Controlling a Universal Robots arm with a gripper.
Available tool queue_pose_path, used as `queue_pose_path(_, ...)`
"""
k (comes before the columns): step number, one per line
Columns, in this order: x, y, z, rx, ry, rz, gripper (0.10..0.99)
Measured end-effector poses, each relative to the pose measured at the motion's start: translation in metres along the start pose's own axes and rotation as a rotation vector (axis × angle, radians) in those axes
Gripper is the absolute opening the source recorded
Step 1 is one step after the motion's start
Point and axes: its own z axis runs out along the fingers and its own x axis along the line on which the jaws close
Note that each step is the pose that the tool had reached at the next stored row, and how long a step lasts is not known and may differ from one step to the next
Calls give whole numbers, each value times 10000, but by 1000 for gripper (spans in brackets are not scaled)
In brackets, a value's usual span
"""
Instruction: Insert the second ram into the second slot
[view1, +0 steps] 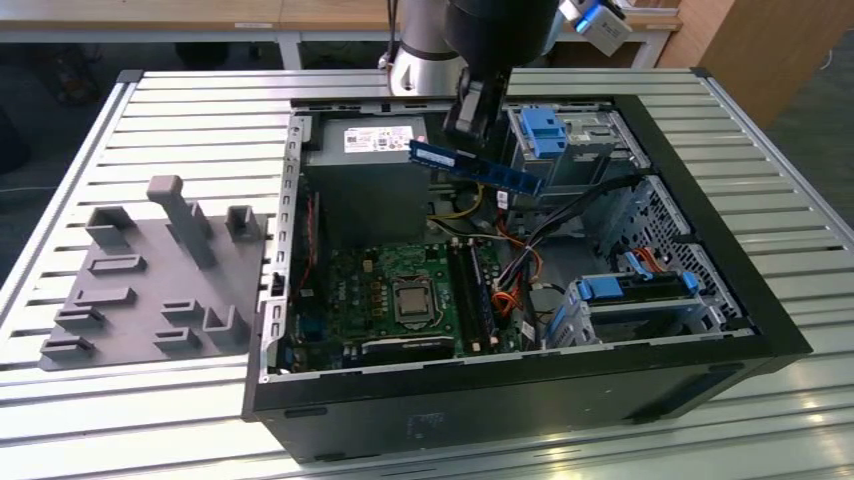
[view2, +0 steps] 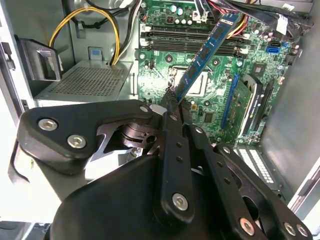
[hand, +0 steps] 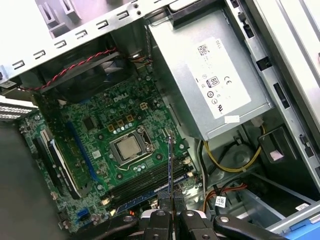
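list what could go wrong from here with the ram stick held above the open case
1. The gripper pinches the second ram only near its middle, so it may pivot or slip.
2. The stick hangs tilted above the ram slots; lowered askew, it could jam or hit the board.
3. Loose cables lie beside the slots and could snag.

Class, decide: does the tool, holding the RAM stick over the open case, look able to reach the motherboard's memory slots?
Probably yes: the tool grips the second ram above the open case, and the memory slots lie uncovered; cables run beside them, not across.
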Motion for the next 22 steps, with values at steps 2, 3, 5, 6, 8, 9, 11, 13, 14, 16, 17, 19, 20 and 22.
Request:
queue_pose_path(2,0,0,0,1,-4,96,137)
queue_pose_path(3,0,0,0,2,-6,142,137)
queue_pose_path(5,0,0,0,4,-9,237,137)
queue_pose_path(6,0,0,0,4,-11,284,137)
queue_pose_path(8,0,0,0,5,-14,374,137)
queue_pose_path(9,0,0,0,6,-16,413,137)
queue_pose_path(11,0,0,0,8,-18,490,137)
queue_pose_path(13,0,0,0,9,-22,573,137)
queue_pose_path(14,0,0,1,9,-24,618,137)
queue_pose_path(16,0,0,1,10,-27,700,137)
queue_pose_path(17,0,0,0,11,-28,740,137)
queue_pose_path(19,0,0,1,12,-31,818,137)
queue_pose_path(20,0,0,0,13,-32,859,137)
queue_pose_path(22,0,0,1,14,-36,943,137)
